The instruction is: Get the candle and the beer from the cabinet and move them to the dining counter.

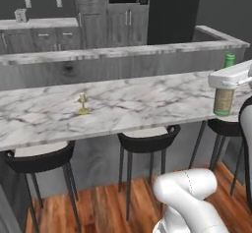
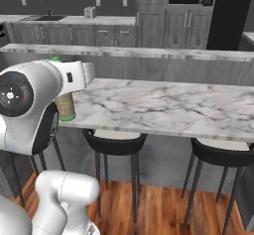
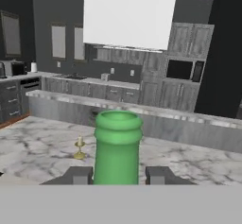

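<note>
My gripper (image 3: 118, 173) is shut on the neck of the beer (image 3: 117, 145), a green bottle with a pale label, one dark fingertip (image 3: 78, 175) on each side of it. In the left base view the beer (image 1: 224, 99) hangs upright from the white hand at the right end of the dining counter (image 1: 147, 99), near its front edge. Whether its base touches the marble I cannot tell. The candle (image 1: 83, 104), a cream stub on a brass holder, stands on the same counter well to the left, also seen past the bottle as the candle (image 3: 80, 148). The robot's arm partly hides the beer (image 2: 66, 107).
Black bar stools (image 1: 147, 141) are tucked under the counter's near side. A raised marble ledge (image 1: 123, 52) runs behind the slab. Tall grey cabinets (image 1: 118, 25) with bar handles stand across the kitchen. The marble between candle and bottle is bare.
</note>
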You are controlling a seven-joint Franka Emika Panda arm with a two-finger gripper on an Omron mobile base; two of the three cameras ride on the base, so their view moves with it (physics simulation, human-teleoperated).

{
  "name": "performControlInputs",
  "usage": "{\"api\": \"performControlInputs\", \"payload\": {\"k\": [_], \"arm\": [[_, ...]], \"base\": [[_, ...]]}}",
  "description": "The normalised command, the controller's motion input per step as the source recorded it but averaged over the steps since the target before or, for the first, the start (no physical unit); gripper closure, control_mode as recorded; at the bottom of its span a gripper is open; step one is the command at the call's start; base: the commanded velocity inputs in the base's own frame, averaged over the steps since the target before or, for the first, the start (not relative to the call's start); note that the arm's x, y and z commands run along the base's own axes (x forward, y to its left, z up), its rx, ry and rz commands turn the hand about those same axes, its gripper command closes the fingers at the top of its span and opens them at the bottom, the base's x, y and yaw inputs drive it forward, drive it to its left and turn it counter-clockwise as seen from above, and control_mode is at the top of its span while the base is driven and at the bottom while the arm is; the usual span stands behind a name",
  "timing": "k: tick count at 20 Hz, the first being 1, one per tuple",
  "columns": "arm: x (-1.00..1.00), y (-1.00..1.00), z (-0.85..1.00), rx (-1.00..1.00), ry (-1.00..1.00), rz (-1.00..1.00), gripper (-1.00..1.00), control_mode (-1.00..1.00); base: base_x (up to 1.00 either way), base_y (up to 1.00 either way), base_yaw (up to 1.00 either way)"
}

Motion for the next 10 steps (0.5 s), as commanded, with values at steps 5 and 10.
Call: {"api": "performControlInputs", "payload": {"k": [5,10], "arm": [[0.0,0.0,0.0,0.0,0.0,0.0,1.0,1.0],[0.0,0.0,0.0,0.0,0.0,0.0,1.0,1.0]], "base": [[0.61,-0.49,0.09],[0.5,-0.61,0.07]]}}
